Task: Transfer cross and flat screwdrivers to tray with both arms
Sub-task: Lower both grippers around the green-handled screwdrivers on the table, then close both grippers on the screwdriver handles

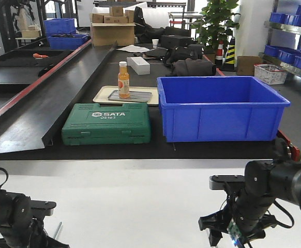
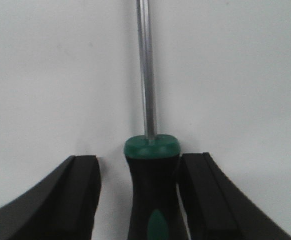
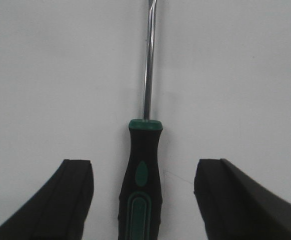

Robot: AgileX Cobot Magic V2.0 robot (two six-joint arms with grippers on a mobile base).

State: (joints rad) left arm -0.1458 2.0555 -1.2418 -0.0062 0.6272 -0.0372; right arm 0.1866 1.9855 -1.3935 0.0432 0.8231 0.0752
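Grasp step, both arms. Left tool (image 2: 139,165) is standing open astride the handle of the left screwdriver (image 2: 153,200), which is lying on the white worktop (image 2: 50,75) with its shaft running to the top of the frame. The pad (image 2: 200,195) at frame right is sitting against the handle or just off it; I cannot tell which. The frame-left pad is standing clear, so the tool is looking off-centre. Judgement: shifting it slightly to frame right before closing should be stopping the handle from sliding or rolling.

Right tool (image 3: 144,167) is hanging wide open over the right screwdriver (image 3: 140,185), handle centred, gaps showing on both sides. Judgement: closing straight in on the thick handle, not the collar, should be giving a square hold.

Tray (image 1: 143,96) is lying in the upper middle of the front view, well apart from both screwdrivers, with a bottle (image 1: 123,80) standing on it and a green case (image 1: 106,124) in front. Judgement: the carry is needing height over the case and a set-down clear of the bottle.
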